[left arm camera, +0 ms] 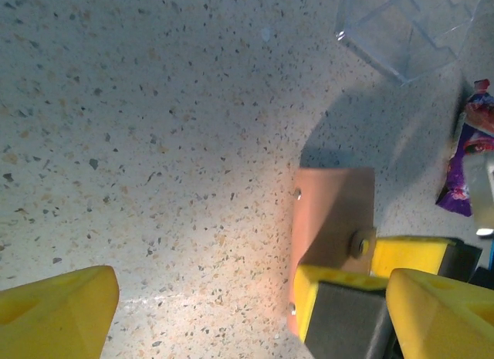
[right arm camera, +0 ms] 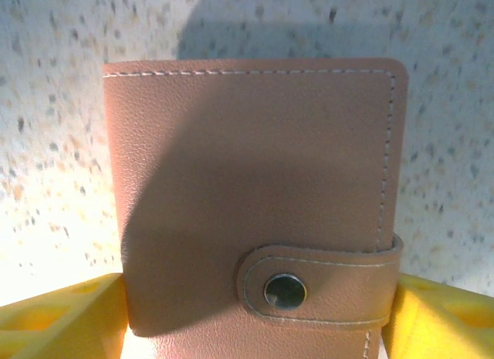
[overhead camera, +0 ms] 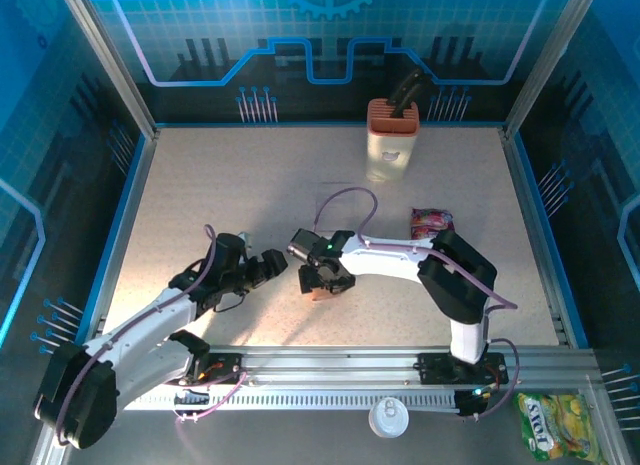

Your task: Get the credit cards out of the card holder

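The card holder [right arm camera: 255,181] is a brown leather-like wallet lying flat on the speckled table, closed by a strap with a metal snap [right arm camera: 285,290]. The credit cards are hidden inside it. My right gripper [right arm camera: 258,313] hangs straight over it, and its yellow fingers [right arm camera: 62,313] stand open at the holder's two side edges. From above, the right gripper [overhead camera: 325,277] covers most of the card holder [overhead camera: 322,292]. My left gripper [overhead camera: 276,267] is just left of it, open and holding nothing. In the left wrist view the card holder [left arm camera: 332,212] lies beyond the wide-apart left gripper [left arm camera: 255,305].
A tall orange-and-cream box [overhead camera: 391,135] stands at the back. A purple-red snack packet [overhead camera: 432,222] lies just beyond the right arm. A clear plastic box [left arm camera: 409,27] sits beyond the holder. A white lid [overhead camera: 385,418] and a yellow-green packet [overhead camera: 550,425] lie past the front rail.
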